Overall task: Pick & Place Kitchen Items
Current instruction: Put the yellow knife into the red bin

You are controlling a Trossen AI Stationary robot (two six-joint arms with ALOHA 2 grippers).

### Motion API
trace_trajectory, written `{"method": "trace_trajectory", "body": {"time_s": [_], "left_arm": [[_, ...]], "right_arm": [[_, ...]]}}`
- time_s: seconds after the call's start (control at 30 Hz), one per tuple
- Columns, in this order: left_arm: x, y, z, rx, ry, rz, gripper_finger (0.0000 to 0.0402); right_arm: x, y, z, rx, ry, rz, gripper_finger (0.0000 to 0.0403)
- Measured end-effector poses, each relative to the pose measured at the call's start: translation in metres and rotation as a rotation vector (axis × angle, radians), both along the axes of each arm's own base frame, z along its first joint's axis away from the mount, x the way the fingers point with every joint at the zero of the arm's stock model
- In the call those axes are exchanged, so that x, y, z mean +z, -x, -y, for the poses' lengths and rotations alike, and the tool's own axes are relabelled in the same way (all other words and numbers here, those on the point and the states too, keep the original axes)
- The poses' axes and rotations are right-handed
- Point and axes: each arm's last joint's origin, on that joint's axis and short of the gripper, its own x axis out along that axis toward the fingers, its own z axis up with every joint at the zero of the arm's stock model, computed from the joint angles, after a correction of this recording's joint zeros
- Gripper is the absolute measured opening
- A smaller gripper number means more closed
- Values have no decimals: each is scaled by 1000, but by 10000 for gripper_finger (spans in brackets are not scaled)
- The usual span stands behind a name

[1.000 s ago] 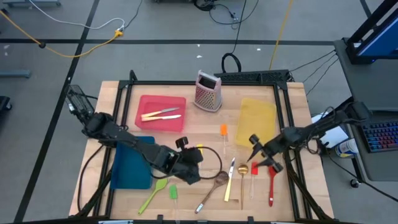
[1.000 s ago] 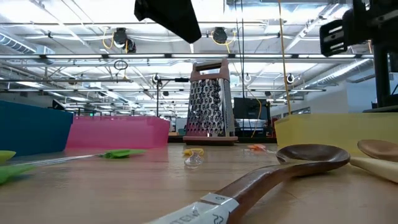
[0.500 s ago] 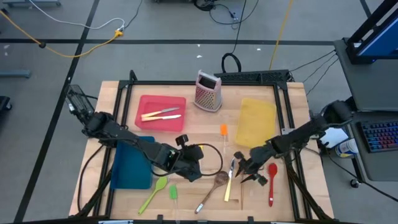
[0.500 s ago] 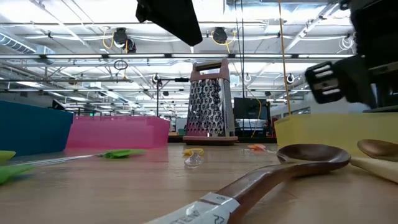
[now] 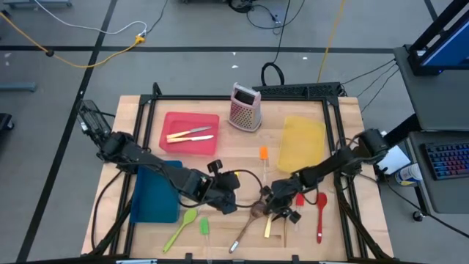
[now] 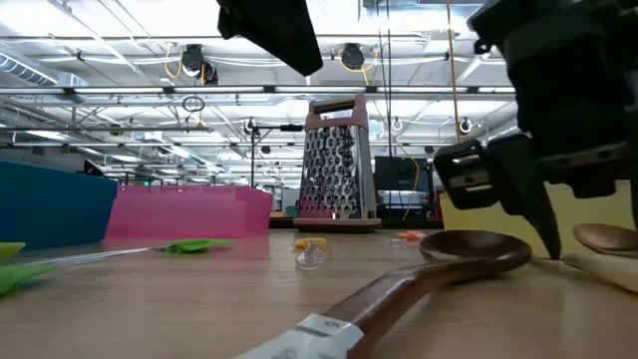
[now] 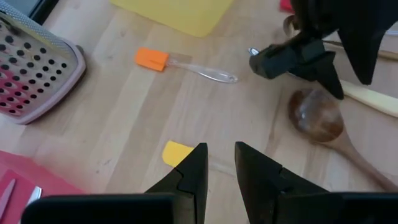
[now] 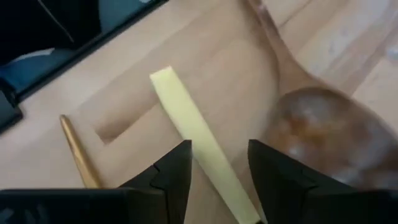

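Note:
My right gripper (image 5: 277, 207) is open and low over the table's near middle. Its fingers stand on either side of the cream knife handle (image 8: 196, 140), with the wooden spoon's bowl (image 8: 320, 134) beside one finger and a gold spoon handle (image 8: 78, 155) on the other side. The wooden spoon (image 5: 248, 224) lies flat on the table. My left gripper (image 7: 217, 158) hovers high above the yellow spatula (image 7: 177, 152), its fingers a narrow gap apart and holding nothing. The orange spatula (image 5: 263, 155), red spatula (image 5: 320, 218), green spoon (image 5: 181, 227) and green spatula (image 5: 204, 227) lie loose on the wood. My right gripper comes down slanting from the table's right. The outer side of one finger (image 6: 546, 234) is against the rim of the wooden spoon's bowl (image 6: 477, 249). The spoon lies flat on the table. I cannot tell whether the fingers touch the knife handle between them.
The pink tray (image 5: 173, 121) holds two cream-handled knives. The blue tray (image 5: 155, 194) lies under my left arm, and the yellow tray (image 5: 303, 141) is far right of centre. A metal grater (image 5: 245, 108) stands at the far middle. A black frame runs around the table edges.
My right gripper has swept from above the red spatula toward the table's left and come down over the knife and wooden spoon. The wooden spoon has slid a little toward the table's left. My left gripper has stayed where it was.

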Motion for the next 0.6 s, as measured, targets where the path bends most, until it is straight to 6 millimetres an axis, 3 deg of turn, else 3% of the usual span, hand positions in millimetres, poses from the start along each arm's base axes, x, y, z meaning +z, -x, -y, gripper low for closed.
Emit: {"method": "trace_trajectory", "body": {"time_s": [0.37,0.6], "left_arm": [[0,7,15,-65,-17,-12,81],[0,10,23,-61,-2,2,81]], "right_arm": [[-16,-7,19,18,65,15,149],[-23,-9,26,42,84,22,78]]}}
